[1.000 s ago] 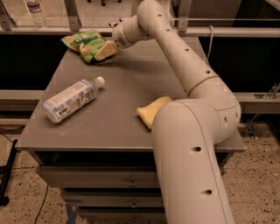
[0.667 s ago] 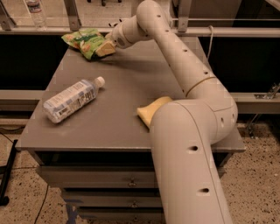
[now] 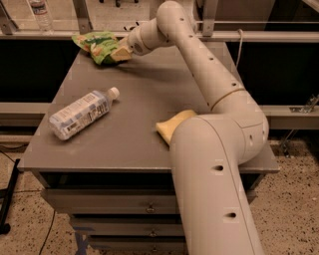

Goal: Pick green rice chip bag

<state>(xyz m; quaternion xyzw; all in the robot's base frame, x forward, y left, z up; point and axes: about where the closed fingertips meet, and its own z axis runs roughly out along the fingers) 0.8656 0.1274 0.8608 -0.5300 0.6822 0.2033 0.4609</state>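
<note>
The green rice chip bag [image 3: 95,45], crinkly green with an orange-tan patch, is at the far left corner of the grey table [image 3: 149,99]. My gripper [image 3: 122,51] reaches in from the right at the end of the white arm [image 3: 199,64]. It is closing on the bag's right end, and the bag still rests on the tabletop. The bag casts a shadow on the table below it. The fingertips are mostly hidden by the bag.
A clear plastic water bottle [image 3: 79,113] lies on its side at the table's left. A yellow sponge [image 3: 172,125] lies near the front middle, partly hidden by my arm. A rail [image 3: 259,36] runs behind the table. Another bottle [image 3: 41,14] stands beyond it.
The gripper has nearly closed on the green bag. The bottle and the sponge have not moved.
</note>
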